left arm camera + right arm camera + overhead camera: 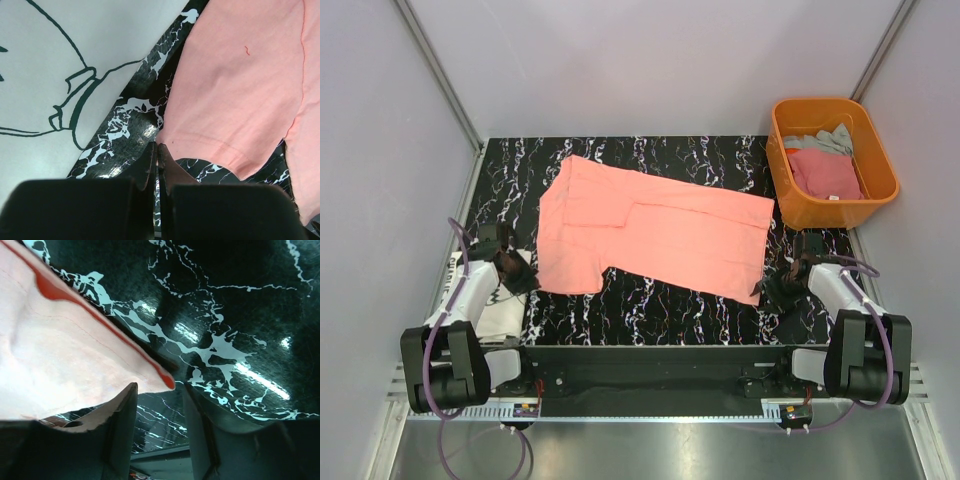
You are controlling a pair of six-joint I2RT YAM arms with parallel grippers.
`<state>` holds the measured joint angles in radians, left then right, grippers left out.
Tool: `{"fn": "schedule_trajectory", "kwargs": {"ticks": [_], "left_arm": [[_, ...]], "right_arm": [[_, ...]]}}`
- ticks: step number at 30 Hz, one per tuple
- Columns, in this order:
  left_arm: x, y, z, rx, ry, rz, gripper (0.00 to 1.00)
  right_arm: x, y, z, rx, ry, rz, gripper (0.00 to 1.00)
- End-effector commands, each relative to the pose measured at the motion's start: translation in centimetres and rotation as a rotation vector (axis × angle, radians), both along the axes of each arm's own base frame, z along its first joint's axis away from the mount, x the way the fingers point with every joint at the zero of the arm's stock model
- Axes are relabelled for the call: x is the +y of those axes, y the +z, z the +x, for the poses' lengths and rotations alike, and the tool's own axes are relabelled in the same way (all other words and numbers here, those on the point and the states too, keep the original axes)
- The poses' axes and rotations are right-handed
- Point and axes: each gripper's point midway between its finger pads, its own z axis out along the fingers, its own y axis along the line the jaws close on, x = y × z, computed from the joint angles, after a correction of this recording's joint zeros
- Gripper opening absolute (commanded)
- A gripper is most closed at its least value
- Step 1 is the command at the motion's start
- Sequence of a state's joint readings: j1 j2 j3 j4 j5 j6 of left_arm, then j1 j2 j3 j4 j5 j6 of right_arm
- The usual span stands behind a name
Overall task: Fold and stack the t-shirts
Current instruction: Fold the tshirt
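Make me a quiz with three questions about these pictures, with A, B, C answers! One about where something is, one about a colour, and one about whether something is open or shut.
1. Where is the orange tub?
A) near left corner
B) far right corner
C) the middle

2. What colour is the t-shirt spread on the table?
A) salmon pink
B) blue
C) green

3. How is the left gripper?
A) wide open
B) shut
C) holding a cup

Answers:
1 B: the top view shows the tub far off on the right.
2 A: the cloth is plainly pink.
3 B: the left wrist view shows its fingers pressed together.
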<state>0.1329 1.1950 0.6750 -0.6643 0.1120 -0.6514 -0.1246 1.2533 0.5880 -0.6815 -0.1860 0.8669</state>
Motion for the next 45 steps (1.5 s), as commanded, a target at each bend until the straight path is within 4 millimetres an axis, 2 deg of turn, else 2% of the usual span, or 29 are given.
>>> {"fn": "schedule_trajectory", "kwargs": {"ticks": [1, 8, 9, 12, 16, 18, 21, 26, 31, 35, 38, 41, 42, 44, 45], "left_arm": [[-0.4, 1.3, 1.2, -0.037, -0.028, -0.025, 0.00], [-0.4, 2.0, 1.8, -0.055, -0.026, -0.028, 0.00], [-0.4, 2.0, 1.8, -0.057, -0.027, -0.030, 0.00], [-0.5, 2.4, 1.9, -0.068, -0.027, -0.036, 0.00], [-0.6, 3.1, 2.1, -0.094, -0.022, -0.037, 0.00], [-0.6, 3.5, 2.2, -0.108, -0.016, -0.037, 0.00], [-0.6, 4.1, 2.2, -0.123, -0.001, -0.038, 0.00], [-0.4, 4.3, 1.6, -0.117, 0.009, -0.027, 0.00], [0.2, 5.5, 1.2, -0.123, 0.011, 0.010, 0.00], [0.8, 6.1, 1.3, -0.127, 0.020, 0.041, 0.00], [0.9, 7.1, 2.4, -0.151, 0.020, 0.046, 0.00], [0.8, 8.8, 4.4, -0.191, -0.013, 0.038, 0.00], [0.8, 9.8, 5.7, -0.214, -0.024, 0.043, 0.00], [0.6, 10.6, 7.1, -0.236, -0.041, 0.043, 0.00], [0.5, 11.4, 8.7, -0.263, -0.044, 0.043, 0.00]], "right_arm": [[0.1, 0.2, 0.7, -0.023, -0.026, 0.015, 0.48], [0.4, -0.7, 1.1, 0.006, -0.066, 0.042, 0.44], [0.3, -0.8, 1.1, 0.018, -0.074, 0.041, 0.36], [0.2, -0.8, 1.2, 0.018, -0.088, 0.034, 0.29], [0.2, -0.2, 0.8, 0.016, -0.086, 0.035, 0.05], [0.0, 0.2, 0.6, 0.004, -0.088, 0.020, 0.00], [-0.1, 0.6, 0.1, 0.009, -0.076, 0.005, 0.00], [0.6, 0.9, -1.5, 0.040, -0.058, 0.036, 0.00], [1.2, 0.9, -3.2, 0.058, -0.029, 0.062, 0.00], [1.8, 1.1, -3.4, 0.046, 0.012, 0.094, 0.00], [1.7, 1.2, -3.2, 0.036, 0.036, 0.086, 0.00], [1.2, 1.8, -2.2, 0.017, 0.058, 0.058, 0.00], [0.9, 2.4, -1.4, -0.007, 0.062, 0.043, 0.00], [0.5, 2.8, -0.7, -0.015, 0.074, 0.023, 0.00], [0.1, 3.4, 0.3, -0.037, 0.081, 0.005, 0.00]]}}
